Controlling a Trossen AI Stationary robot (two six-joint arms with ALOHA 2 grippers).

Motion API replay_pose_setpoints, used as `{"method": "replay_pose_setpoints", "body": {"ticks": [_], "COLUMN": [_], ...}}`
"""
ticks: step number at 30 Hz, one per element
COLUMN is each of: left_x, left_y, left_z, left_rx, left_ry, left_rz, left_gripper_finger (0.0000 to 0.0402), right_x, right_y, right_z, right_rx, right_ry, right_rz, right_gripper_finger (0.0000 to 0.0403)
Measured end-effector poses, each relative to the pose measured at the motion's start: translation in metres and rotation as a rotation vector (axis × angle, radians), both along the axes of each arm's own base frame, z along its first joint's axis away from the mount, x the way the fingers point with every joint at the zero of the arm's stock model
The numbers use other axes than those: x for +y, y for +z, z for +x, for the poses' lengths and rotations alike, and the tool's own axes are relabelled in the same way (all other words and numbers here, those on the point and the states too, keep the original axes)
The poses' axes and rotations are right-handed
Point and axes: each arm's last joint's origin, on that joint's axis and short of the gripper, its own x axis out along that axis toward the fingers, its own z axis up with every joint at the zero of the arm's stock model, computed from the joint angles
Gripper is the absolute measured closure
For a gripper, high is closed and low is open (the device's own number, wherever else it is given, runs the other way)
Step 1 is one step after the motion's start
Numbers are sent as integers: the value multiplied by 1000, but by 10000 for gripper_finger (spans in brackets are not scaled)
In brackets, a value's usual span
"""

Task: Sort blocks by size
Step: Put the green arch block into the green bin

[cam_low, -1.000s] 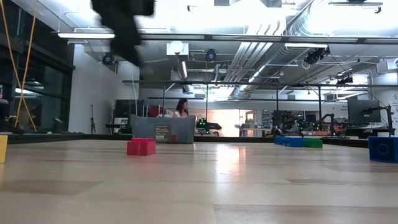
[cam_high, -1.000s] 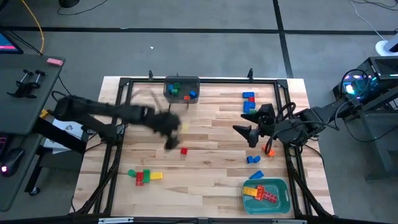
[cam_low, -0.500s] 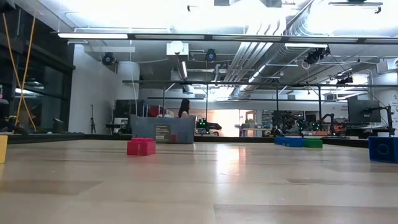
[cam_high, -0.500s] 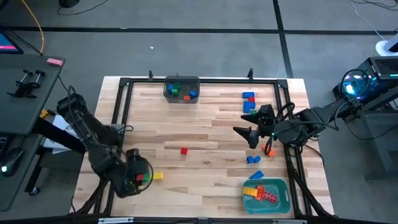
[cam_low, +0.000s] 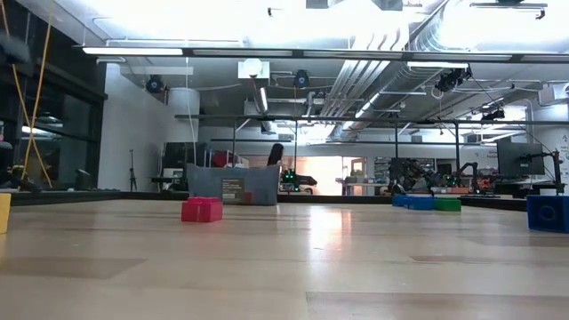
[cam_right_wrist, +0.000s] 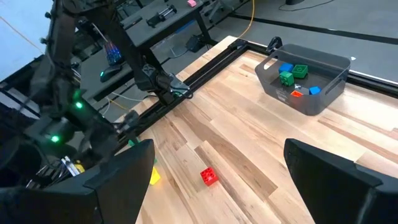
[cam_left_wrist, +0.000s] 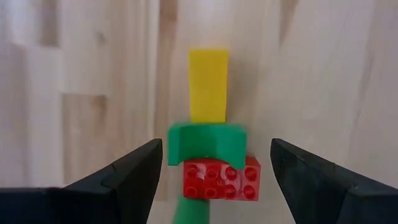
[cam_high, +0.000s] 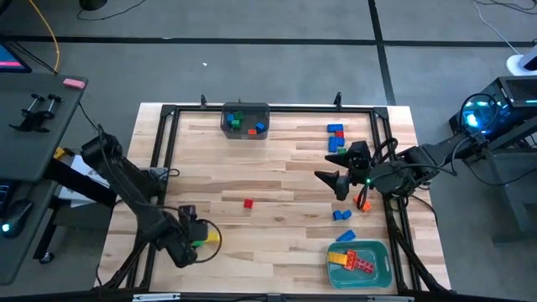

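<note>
A cluster of blocks lies at the table's near left: a yellow block (cam_left_wrist: pixel 208 84), a green block (cam_left_wrist: pixel 205 144), a red block (cam_left_wrist: pixel 222 178) and a second green piece (cam_left_wrist: pixel 186 211). My left gripper (cam_high: pixel 190 244) hangs over this cluster, open, its fingers on either side of the green and red blocks (cam_left_wrist: pixel 214 171) without touching them. A single red block (cam_high: pixel 248 203) lies mid-table. My right gripper (cam_high: pixel 336 180) is open and empty at the right of the table. Blue blocks (cam_high: pixel 336 130) and a green block (cam_high: pixel 336 144) lie at the far right, and blue blocks (cam_high: pixel 341 215) and an orange one (cam_high: pixel 362 201) nearer.
A dark grey bin (cam_high: pixel 245 120) with small blocks stands at the far edge. A teal tray (cam_high: pixel 379 267) with longer blocks stands at the near right. A black frame (cam_high: pixel 168 126) runs around the table. Bare wood lies mid-table.
My left gripper has swung from the middle of the table toward the near left corner and now hangs over the green, red and yellow cluster. It has left the low view. The blocks have not moved.
</note>
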Motion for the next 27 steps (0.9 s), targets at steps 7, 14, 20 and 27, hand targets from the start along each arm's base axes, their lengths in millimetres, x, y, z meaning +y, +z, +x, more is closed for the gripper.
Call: {"method": "replay_pose_setpoints", "body": {"ticks": [7, 14, 20, 27], "left_x": [6, 8, 17, 20], "left_y": [-25, -39, -46, -48], "left_z": [-6, -9, -10, -8], "left_rx": [24, 16, 29, -36], "left_ry": [-1, -91, -83, -74], "left_rz": [-5, -31, 11, 87], "left_gripper_finger": [119, 119, 119, 119], "right_x": [0, 0, 0, 0], "right_y": [0, 0, 0, 0], "right_z": [0, 0, 0, 0], "right_rx": [-1, -1, -1, -1], "right_ry": [0, 3, 2, 2], "right_rz": [6, 9, 9, 10], "right_gripper_finger": [50, 50, 50, 50]}}
